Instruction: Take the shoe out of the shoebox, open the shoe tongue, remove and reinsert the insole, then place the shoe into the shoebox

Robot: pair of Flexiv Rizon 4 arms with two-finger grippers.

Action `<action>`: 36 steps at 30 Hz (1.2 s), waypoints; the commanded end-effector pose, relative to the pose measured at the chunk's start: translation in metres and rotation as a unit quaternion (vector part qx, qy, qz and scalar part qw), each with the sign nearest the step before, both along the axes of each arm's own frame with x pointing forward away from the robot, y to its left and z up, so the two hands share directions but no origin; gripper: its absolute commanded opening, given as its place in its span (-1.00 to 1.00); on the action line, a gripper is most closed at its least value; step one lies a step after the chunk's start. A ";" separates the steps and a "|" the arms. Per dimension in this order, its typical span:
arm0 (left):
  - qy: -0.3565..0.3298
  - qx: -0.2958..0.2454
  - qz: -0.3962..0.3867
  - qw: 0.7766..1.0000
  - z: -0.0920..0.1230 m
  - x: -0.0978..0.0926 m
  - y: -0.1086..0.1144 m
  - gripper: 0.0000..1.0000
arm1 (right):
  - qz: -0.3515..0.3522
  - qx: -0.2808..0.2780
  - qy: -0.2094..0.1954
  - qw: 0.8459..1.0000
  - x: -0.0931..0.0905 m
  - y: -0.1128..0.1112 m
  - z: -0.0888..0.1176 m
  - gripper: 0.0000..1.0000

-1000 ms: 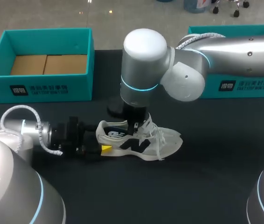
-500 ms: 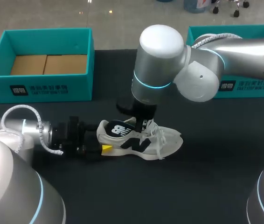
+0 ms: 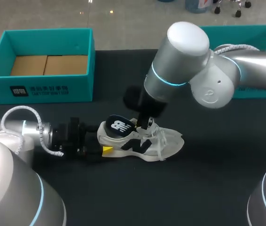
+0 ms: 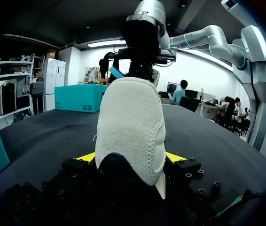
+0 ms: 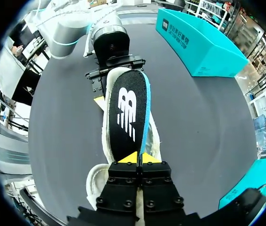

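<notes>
The shoe (image 3: 142, 141) lies on the surface (image 3: 208, 179) with its toe toward 3 o'clock. The left hand (image 4: 132, 157) clamps its heel from 9 o'clock. The right hand (image 5: 137, 157) pinches the insole (image 5: 128, 115), which is partly raised out of the shoe.

The head camera hangs high behind the robot, looking down on the dark table (image 3: 217, 179), with the shoe (image 3: 166, 141) mid-frame. The left wrist camera sits low, tight against the shoe's back, facing along the tabletop. The right wrist camera peers steeply down, close over the insole (image 5: 128, 113). All three share the shoe.
</notes>
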State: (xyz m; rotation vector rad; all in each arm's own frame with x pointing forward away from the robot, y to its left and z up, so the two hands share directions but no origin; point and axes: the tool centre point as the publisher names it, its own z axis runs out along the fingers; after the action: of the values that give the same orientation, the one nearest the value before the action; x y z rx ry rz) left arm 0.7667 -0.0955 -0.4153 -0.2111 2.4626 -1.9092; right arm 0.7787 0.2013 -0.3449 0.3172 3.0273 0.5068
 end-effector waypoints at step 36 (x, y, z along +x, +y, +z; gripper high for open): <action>0.001 0.000 0.000 1.000 -0.001 0.000 0.000 -1.00 | 0.152 0.134 0.139 0.970 0.005 0.065 0.020 -1.00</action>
State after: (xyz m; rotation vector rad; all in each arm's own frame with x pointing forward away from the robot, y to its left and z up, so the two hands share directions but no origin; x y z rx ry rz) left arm 0.7666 -0.0952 -0.4154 -0.2109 2.4625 -1.9094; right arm 0.7803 0.2652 -0.3182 -0.0595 3.2692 0.9240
